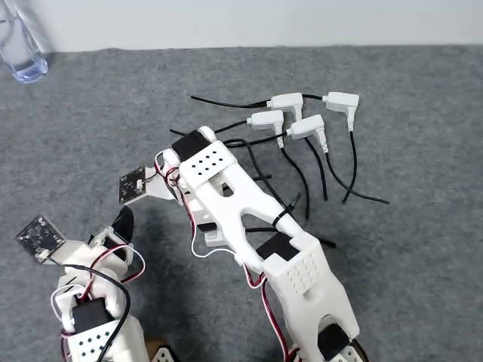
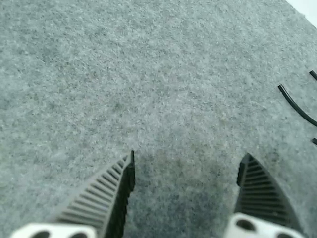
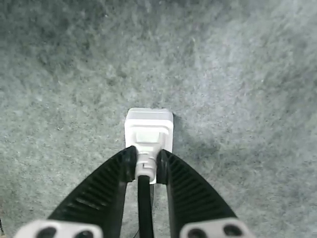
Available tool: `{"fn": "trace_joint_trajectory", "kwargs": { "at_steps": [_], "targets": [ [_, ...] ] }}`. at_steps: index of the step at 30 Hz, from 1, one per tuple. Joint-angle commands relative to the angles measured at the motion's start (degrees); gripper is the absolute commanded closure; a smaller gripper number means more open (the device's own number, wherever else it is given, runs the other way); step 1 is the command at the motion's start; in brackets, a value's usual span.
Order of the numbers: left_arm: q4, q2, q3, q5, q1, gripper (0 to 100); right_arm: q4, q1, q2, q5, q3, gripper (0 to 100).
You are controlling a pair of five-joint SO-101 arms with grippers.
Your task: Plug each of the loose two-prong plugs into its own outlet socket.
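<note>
While the right end effector [image 3: 147, 157] has its black ribbed fingers [image 3: 106, 191] pressed in on the neck of a white plastic two-prong plug [image 3: 147, 144], the front of that plug sits against a small white square outlet socket [image 3: 148, 119]. The socket lies flat on the grey felt-covered desk [image 1: 423, 249]. A thin black cord [image 3: 144, 203] runs back from the plug through the narrow gap between the two fingers. Whether the prongs are fully seated in the socket cannot be told.

Seen from the high view, the white right arm [image 1: 249, 211], laced with red and black wiring, stretches diagonally across the middle of the desk. Beyond it, toward the far edge, lies a cluster of four more white plastic plugs [image 1: 308, 127], close together. Each trails its own black cable [image 1: 353, 162] back toward the near side, and some of these pass under the arm.

The left end effector [image 2: 188, 158] is spread wide, its two dark ribbed fingers hanging well apart above bare felt. A loose black cable end [image 2: 296, 106] lies off to one side of it. The left arm [image 1: 90, 317] sits at the near left of the desk, well apart from the cluster. A clear plastic container [image 1: 23, 53] stands at the far left corner.
</note>
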Motion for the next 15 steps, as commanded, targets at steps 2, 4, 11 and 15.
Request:
{"fn": "trace_joint_trajectory", "kwargs": {
  "at_steps": [2,4,11,15],
  "targets": [
    [-0.09,-0.18,-0.31,-0.62,0.26,68,3.65,-0.48,-3.38,-0.53,-0.44,90.0],
    [-0.09,-0.18,-0.31,-0.62,0.26,68,3.56,-0.04,-6.46,-1.32,-0.44,80.9],
    [-0.09,-0.18,-0.31,-0.62,0.26,68,3.56,0.31,-14.11,-2.64,5.10,63.9],
    [-0.09,-0.18,-0.31,-0.62,0.26,68,3.38,0.04,-12.62,-2.55,9.14,64.1]
  ]
}}
